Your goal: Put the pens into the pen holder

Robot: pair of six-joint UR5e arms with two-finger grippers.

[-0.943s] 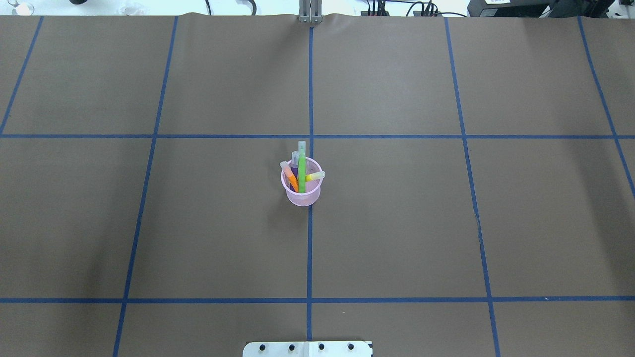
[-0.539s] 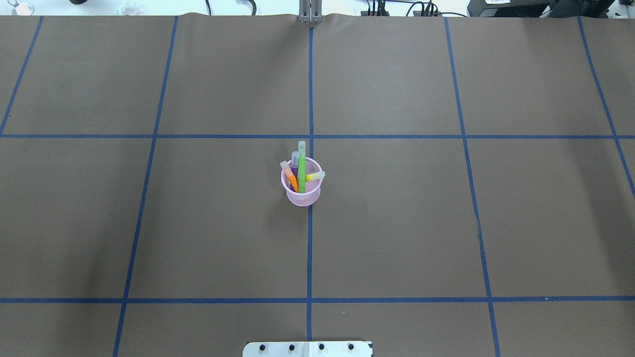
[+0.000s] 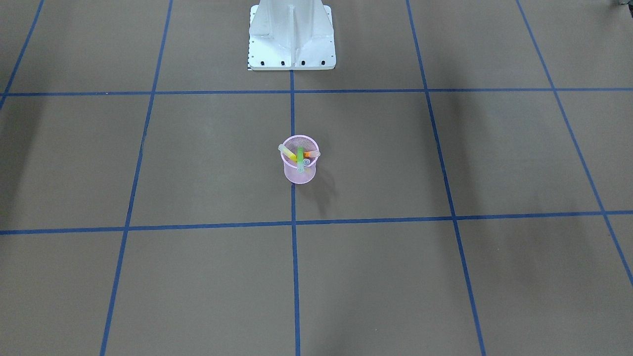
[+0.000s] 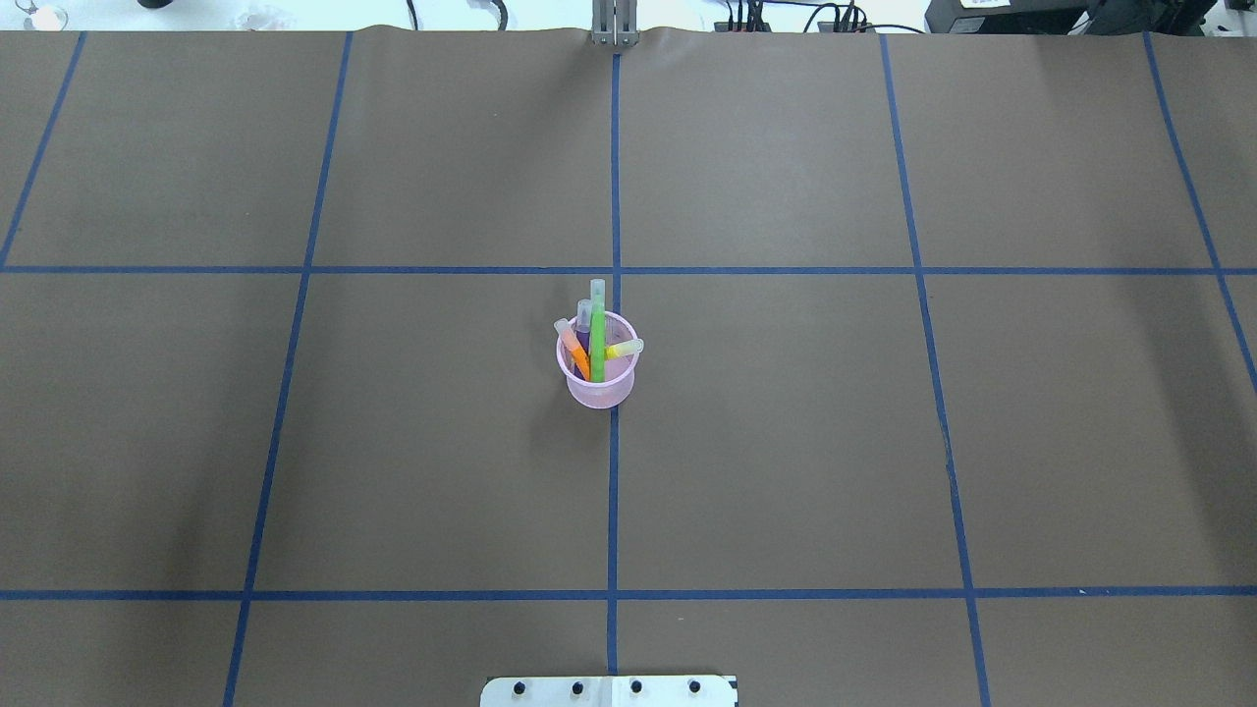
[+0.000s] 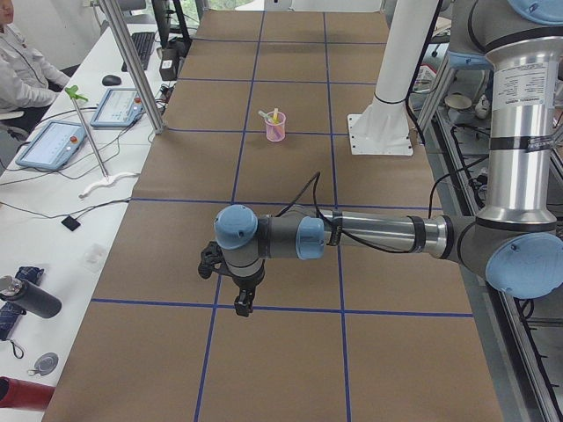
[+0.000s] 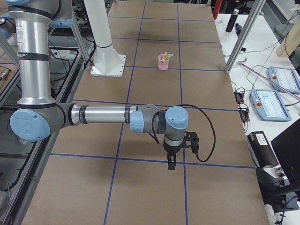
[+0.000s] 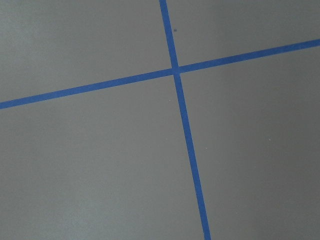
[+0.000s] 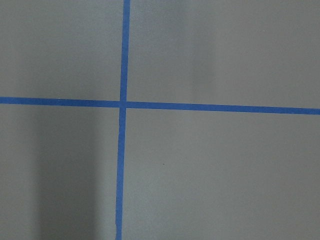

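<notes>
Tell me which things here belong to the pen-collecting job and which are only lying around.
Job: pink pen holder; green pen, orange pen, purple pen, yellow pen, all inside it.
Lying about: white robot base; tablets; black bottle.

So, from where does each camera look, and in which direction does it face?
Front-facing: across the table, facing the robot; shows pen holder and white base.
Overhead: behind the robot, looking down; only the base's edge shows.
Exterior left: table's end; left arm near.
Exterior right: opposite end; right arm near.
Left wrist: down at crossed blue tape; no body.
Right wrist: the same.
Shared: all four exterior views show the pen holder.
</notes>
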